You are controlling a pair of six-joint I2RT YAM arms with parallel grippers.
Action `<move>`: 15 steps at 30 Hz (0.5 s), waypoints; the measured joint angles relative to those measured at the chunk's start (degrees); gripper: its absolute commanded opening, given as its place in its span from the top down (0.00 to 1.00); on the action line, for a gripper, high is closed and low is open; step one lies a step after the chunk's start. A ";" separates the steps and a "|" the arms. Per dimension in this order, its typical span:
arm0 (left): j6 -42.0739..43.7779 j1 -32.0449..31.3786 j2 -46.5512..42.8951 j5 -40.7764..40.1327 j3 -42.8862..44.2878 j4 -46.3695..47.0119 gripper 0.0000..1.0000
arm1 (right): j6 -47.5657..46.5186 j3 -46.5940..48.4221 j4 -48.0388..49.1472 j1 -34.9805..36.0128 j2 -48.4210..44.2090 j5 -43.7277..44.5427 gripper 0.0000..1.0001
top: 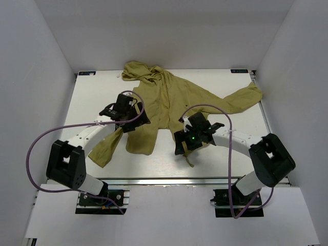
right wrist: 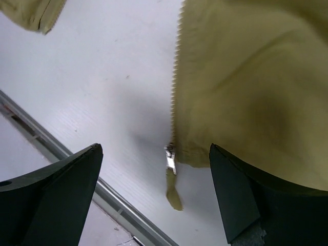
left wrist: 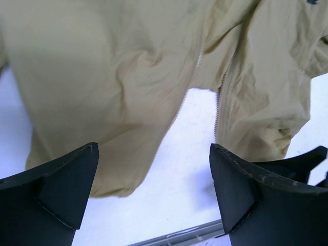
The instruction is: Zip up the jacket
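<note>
The olive jacket (top: 174,97) lies flat on the white table (top: 225,154), hood at the back, its front open at the bottom. My left gripper (top: 134,119) is open and empty above the left front panel (left wrist: 102,77); white table shows between its fingers. My right gripper (top: 185,144) is open and empty above the bottom corner of the right front panel (right wrist: 256,92). The metal zipper slider (right wrist: 170,156) with its olive pull tab (right wrist: 173,193) sits at the foot of the zipper teeth (right wrist: 176,77), between the right fingers.
The table's metal front rail (right wrist: 77,169) runs just below the jacket hem and also shows in the left wrist view (left wrist: 195,233). White walls enclose the table on three sides. Purple cables (top: 210,107) loop over both arms.
</note>
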 measured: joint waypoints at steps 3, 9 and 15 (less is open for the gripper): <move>-0.15 0.00 -2.12 -1.09 -0.92 -1.81 0.02 | 0.37 0.04 0.76 2.47 2.29 -1.51 0.11; -1.01 0.00 -6.51 -3.82 -2.25 -4.83 0.02 | 1.38 2.93 3.93 6.82 7.28 -5.09 0.11; -1.51 0.00 -7.78 -5.90 -2.25 -6.49 0.02 | 1.88 6.84 5.95 10.58 11.23 -6.32 0.11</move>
